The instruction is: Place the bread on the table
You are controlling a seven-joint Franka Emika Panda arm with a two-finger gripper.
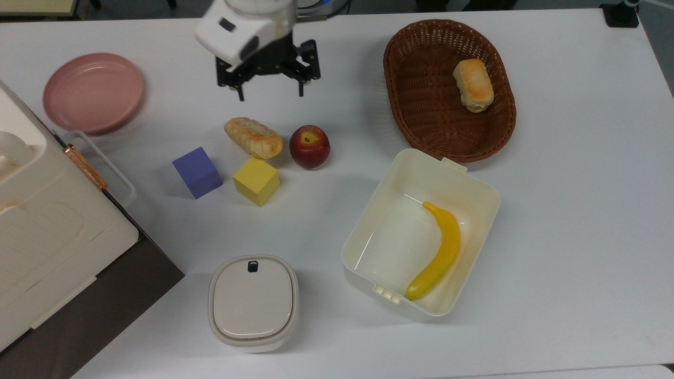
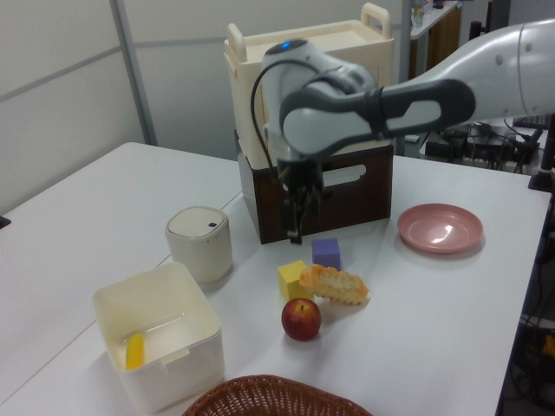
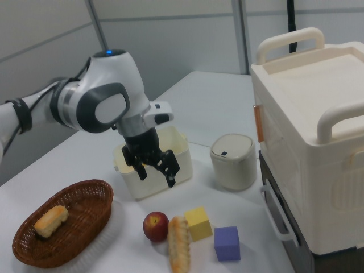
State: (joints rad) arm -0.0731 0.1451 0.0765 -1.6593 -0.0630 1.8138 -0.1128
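Lying tilted on the table (image 1: 568, 221), the bread (image 1: 253, 137) is sitting just beside the apple (image 1: 309, 147), its near end propped on the yellow cube (image 1: 256, 180). Beyond the apple, the gripper (image 1: 268, 89) is hanging above the surface, fingers spread wide and pinching nothing. By my reckoning the placing is done; doing it well now means rising straight up, clear of the loaf. Across from the apple, the wicker basket (image 1: 416, 126) is holding one golden bun (image 1: 474, 85), and the open white box (image 1: 476, 184) nearer me is keeping a banana (image 1: 438, 252).
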